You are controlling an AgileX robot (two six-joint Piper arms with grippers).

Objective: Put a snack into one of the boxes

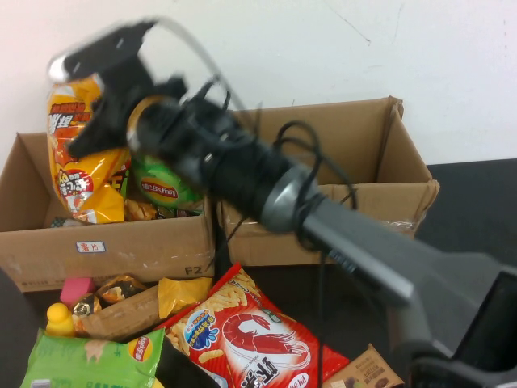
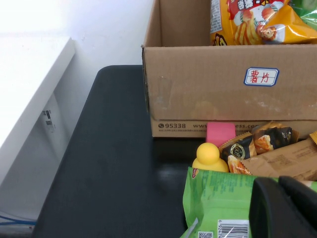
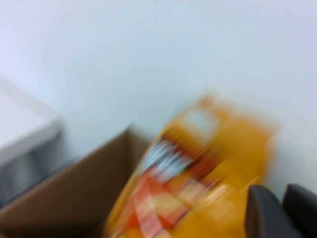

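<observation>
Here the orange chip bag (image 1: 81,158) stands upright in the left cardboard box (image 1: 113,246), its lower end down among a green chip bag (image 1: 166,187) and other packets inside. The right gripper (image 1: 85,97) reaches across from the right and is beside the bag's upper part, not holding it (the wrist view is blurred). The left gripper (image 2: 285,208) sits low above the green packet (image 2: 218,206) near the yellow duck (image 2: 209,157); its fingers are closed.
</observation>
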